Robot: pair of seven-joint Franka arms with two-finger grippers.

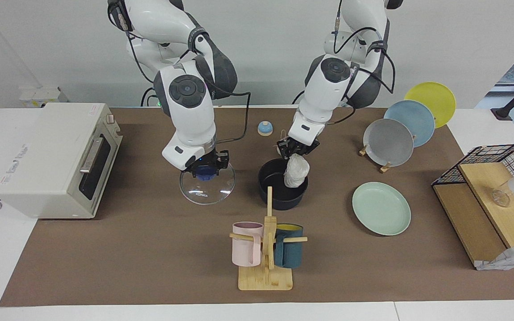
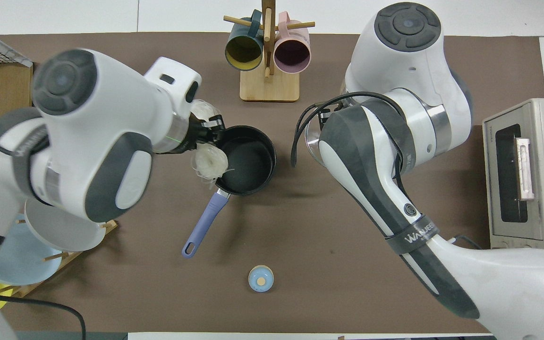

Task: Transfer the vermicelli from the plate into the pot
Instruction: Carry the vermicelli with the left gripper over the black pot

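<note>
1. Vermicelli (image 1: 296, 171): one whitish lump hangs pinched in the left gripper (image 1: 293, 154), over the pot (image 1: 279, 192) at its rim.
2. Left arm bends steeply down from its base, wrist tilted toward the pot (long handle pointing toward the robots).
3. The plate (image 1: 381, 208) lies bare, toward the left arm's end.
4. Right gripper (image 1: 206, 170) points down, fingers pinching the blue knob of a glass lid (image 1: 207, 187) beside the pot.

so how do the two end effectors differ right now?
The left end effector hangs over the pot and grips a vermicelli lump that dangles at the rim; the right end effector grips the blue knob of a glass lid, beside the pot toward the right arm's end of the table. The load is soft noodles for the left, rigid glass for the right. Both point down, shut on something.
</note>
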